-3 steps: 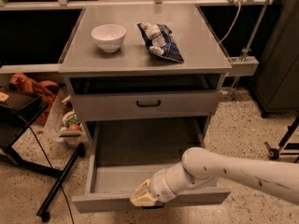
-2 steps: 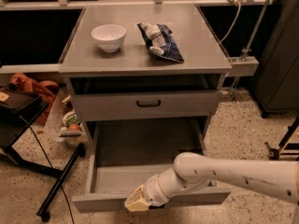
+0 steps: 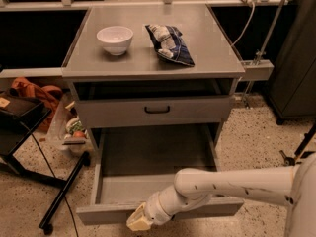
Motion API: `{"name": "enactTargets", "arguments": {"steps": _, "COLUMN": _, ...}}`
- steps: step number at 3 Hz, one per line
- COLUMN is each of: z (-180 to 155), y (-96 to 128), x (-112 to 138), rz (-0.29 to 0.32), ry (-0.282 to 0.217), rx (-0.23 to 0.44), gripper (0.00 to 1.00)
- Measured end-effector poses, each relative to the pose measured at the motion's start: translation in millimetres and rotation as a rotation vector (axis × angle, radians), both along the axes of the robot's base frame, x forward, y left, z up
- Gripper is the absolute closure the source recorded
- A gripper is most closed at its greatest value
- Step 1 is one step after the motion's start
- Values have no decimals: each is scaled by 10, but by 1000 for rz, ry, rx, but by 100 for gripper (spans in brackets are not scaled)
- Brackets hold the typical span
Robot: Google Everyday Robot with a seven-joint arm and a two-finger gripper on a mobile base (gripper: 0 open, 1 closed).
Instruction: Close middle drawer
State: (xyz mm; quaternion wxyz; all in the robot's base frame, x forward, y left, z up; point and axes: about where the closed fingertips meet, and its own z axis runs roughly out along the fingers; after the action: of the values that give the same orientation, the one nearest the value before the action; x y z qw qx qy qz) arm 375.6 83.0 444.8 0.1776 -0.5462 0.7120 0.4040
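Note:
The middle drawer (image 3: 153, 157) is pulled far out of the grey cabinet (image 3: 148, 63), its long grey tray empty. Its wide flat front (image 3: 98, 214) faces me low in the view, and its handle is hidden behind my arm. My gripper (image 3: 139, 221) is at the lower left-centre of that front, its cream fingertips slightly apart and touching or just in front of it. My white arm (image 3: 232, 186) reaches in from the right across the drawer's front edge. The drawer above (image 3: 197, 110), with a black handle (image 3: 157, 109), is nearly closed.
A white bowl (image 3: 114, 38) and a blue snack bag (image 3: 169, 44) lie on the cabinet top. A black stand with a long leg (image 3: 64, 191) and an orange bag (image 3: 34, 90) are on the left floor. A dark cabinet (image 3: 296, 73) stands at the right.
My gripper has slid left and down along the middle drawer's front. The drawer has not visibly moved.

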Motion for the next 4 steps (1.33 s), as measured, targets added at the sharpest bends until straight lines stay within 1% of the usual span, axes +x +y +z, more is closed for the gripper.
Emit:
{"name": "enactTargets", "arguments": {"steps": 1, "z": 18, "y": 56, "x": 133, "rz": 21, "ry": -63, "rx": -21, "gripper": 58}}
{"name": "enactTargets", "arguments": {"steps": 2, "z": 141, "y": 122, "x": 433, "rz": 48, "ry": -170, "rx": -30, "gripper": 34}}
{"name": "enactTargets", "arguments": {"steps": 3, "z": 193, "y": 157, "x": 783, "rz": 53, "ry": -244, "rx": -19, "gripper": 11}}
{"name": "enactTargets", "arguments": {"steps": 4, "z": 167, "y": 181, "x": 1087, "rz": 47, "ry": -275, "rx": -6, "gripper": 0}}
